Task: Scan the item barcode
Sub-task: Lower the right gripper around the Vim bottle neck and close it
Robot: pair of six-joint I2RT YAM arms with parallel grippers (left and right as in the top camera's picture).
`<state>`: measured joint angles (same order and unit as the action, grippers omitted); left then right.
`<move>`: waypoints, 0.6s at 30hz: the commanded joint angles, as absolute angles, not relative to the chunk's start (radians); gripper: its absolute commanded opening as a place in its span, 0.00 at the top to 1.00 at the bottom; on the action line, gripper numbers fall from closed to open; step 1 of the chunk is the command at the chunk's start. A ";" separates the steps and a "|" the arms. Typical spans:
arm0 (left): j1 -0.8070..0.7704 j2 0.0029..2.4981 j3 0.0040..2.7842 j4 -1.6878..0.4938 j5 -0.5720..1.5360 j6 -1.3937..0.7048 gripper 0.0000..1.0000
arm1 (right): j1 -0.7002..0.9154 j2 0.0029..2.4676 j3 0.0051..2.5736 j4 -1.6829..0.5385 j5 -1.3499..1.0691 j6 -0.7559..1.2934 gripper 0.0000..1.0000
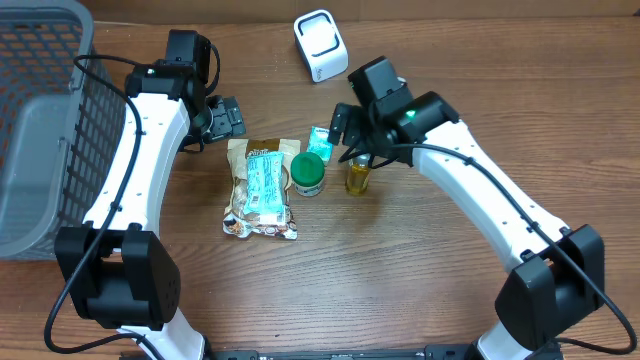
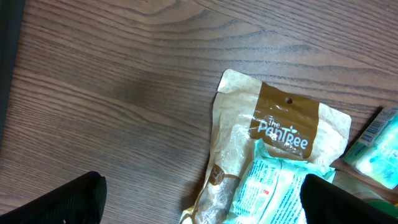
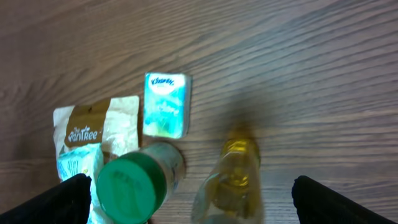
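Pick-up step, seemingly: right hand (image 1: 348, 133) and left hand (image 1: 224, 118) both open, empty; the right should descend onto the yellow bottle (image 1: 358, 178), white scanner (image 1: 320, 45) at its twelve o'clock.

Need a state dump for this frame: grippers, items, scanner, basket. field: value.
left gripper: open, holding nothing, near top of snack pouch
right gripper: open, holding nothing, over yellow bottle
snack pouch: flat on table, blue packet lying on it
green-lidded jar: upright, between pouch and bottle
tissue pack: just beyond the jar
scanner: white, far side of table, untouched
basket: plastic, left side
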<state>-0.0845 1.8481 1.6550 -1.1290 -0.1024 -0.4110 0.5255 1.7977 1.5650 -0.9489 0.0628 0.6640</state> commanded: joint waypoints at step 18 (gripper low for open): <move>-0.086 1.834 1.669 -1.125 -0.111 -0.396 0.00 | 0.576 1.882 1.571 -1.053 0.142 0.759 0.23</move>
<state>-0.0845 1.8481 1.6550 -1.1290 -0.1024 -0.4110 0.5774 1.8828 1.5650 -1.0500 0.1162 0.7544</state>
